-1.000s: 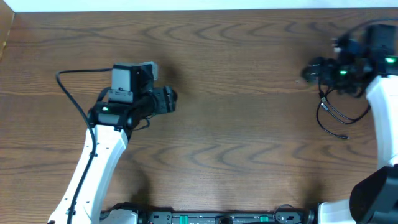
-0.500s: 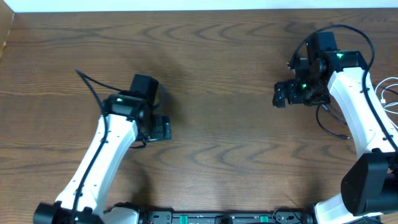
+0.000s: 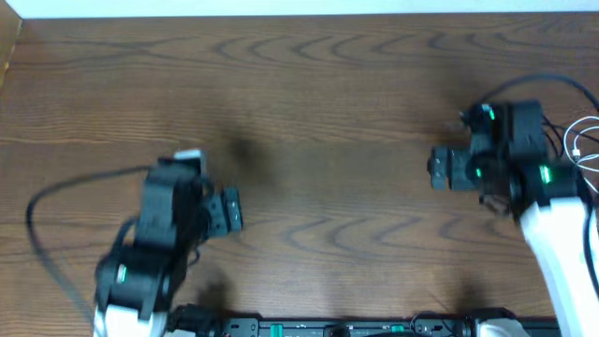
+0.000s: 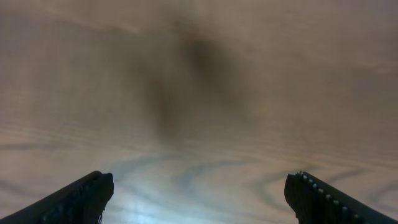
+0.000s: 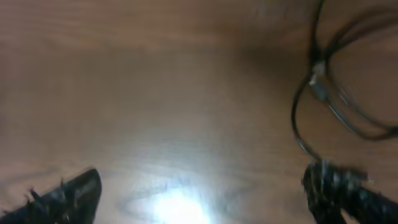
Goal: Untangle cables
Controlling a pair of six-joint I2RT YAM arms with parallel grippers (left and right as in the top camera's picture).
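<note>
The black cord (image 5: 318,87) lies in loose loops on the wood at the upper right of the right wrist view, with a small plug end showing. In the overhead view my right arm hides it. The white cord (image 3: 573,142) lies at the table's right edge, apart from the black one. My right gripper (image 3: 440,168) is open and empty, just left of the black cord, and its fingers (image 5: 202,186) spread over bare wood. My left gripper (image 3: 229,211) is open and empty over bare wood at the front left, far from both cords; its wrist view (image 4: 199,186) shows only table.
The brown wooden table (image 3: 328,103) fills the view. A thick black arm cable (image 3: 37,234) loops out to the left of the left arm. Another arm cable (image 3: 562,86) arcs behind the right arm. The robot base rail (image 3: 337,328) runs along the front edge.
Both arms have drawn back toward the front edge. The left gripper moved down and left. The right gripper shifted slightly down, now covering the black cord from above.
</note>
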